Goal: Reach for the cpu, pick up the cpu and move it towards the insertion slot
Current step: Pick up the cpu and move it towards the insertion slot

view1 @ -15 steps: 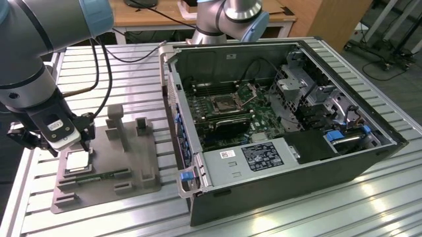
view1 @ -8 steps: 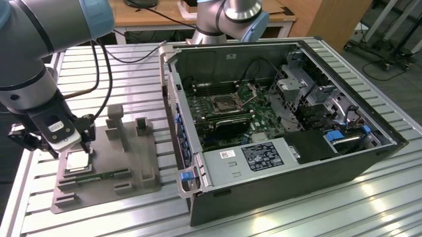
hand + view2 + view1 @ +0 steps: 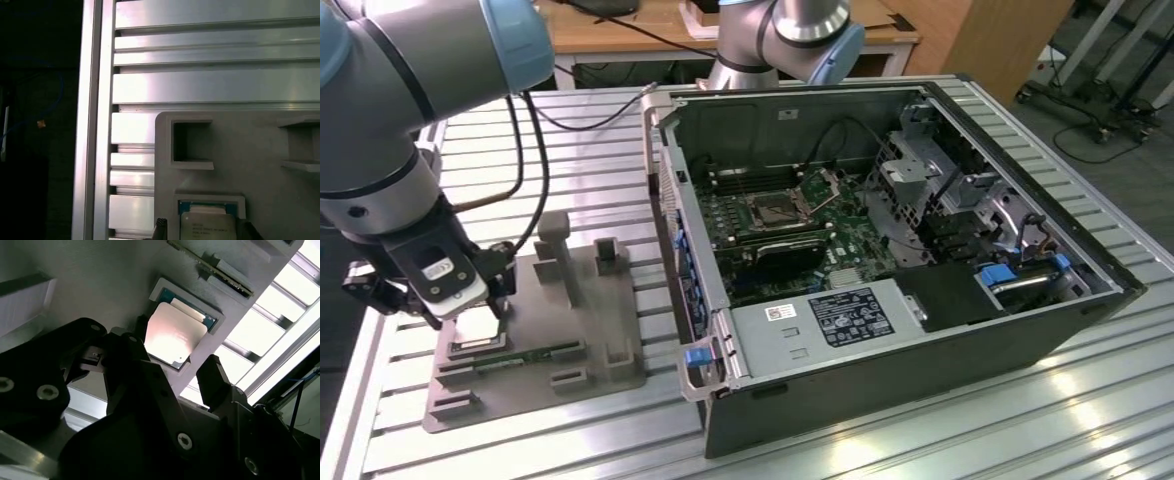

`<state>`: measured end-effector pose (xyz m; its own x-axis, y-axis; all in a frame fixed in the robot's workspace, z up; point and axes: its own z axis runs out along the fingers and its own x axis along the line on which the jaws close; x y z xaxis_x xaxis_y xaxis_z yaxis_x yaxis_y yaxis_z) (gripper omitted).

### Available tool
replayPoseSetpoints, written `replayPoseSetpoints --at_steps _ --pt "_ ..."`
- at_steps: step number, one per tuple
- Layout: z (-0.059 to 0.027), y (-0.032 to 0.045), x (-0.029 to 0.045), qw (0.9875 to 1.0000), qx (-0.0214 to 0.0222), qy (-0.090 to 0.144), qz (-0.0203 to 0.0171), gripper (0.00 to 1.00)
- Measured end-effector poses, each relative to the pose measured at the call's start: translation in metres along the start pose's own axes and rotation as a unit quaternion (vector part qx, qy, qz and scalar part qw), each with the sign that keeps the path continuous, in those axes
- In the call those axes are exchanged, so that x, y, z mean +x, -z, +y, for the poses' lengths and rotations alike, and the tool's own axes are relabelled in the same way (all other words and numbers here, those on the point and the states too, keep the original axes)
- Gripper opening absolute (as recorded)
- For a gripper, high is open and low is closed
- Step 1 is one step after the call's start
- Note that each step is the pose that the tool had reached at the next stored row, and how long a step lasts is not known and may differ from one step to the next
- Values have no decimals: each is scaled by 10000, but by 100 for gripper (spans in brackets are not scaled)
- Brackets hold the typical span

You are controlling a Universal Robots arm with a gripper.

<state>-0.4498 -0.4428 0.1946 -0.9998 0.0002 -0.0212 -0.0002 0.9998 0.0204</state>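
I find the gripper [image 3: 176, 342] low over the gray fixture [image 3: 574, 330] at the exterior view's left. Its two fingers [image 3: 150, 370] are spread apart with nothing held. The cpu [image 3: 207, 228] lies flat in its framed pocket on that fixture, and in both wrist views one fingertip stands off each of two opposite edges. I cannot confirm contact on either side. My first concern is the pocket's raised rim: if the fingers close on it rather than on the chip's thin edge, I expect the grasp to come away empty. My second is an off-centre closure, which I judge could tilt the cpu in the pocket or let it slip on lifting, since the part offers little height to hold. My third is the transfer. The insertion slot [image 3: 774, 210] sits deep inside the open computer case [image 3: 894, 340], well apart from the fixture. The case wall and a loose black cable [image 3: 847, 135] near the slot are both things I could strike. Count: one cpu, one insertion slot, one fixture, one memory stick [image 3: 520, 357] lying just beside the cpu's pocket, one computer case and one slatted metal desk [image 3: 987, 430].
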Motion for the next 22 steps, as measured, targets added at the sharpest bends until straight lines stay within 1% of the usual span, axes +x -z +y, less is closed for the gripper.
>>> replayPoseSetpoints --at_steps 3,7,8,16,18,20,22 --pt "-20 -34 -1 10000 0 -9 -1 67" --pt "-29 -53 -11 10000 1 -13 0 67" --pt "-44 -125 -23 10000 1 -22 0 67" --pt "-44 -146 -19 10000 1 -28 -1 67" --pt "-44 -146 -18 10000 1 -28 -1 65" --pt "-44 -145 -18 10000 1 -28 0 54" --pt "-44 -146 -18 10000 1 -28 -1 54"
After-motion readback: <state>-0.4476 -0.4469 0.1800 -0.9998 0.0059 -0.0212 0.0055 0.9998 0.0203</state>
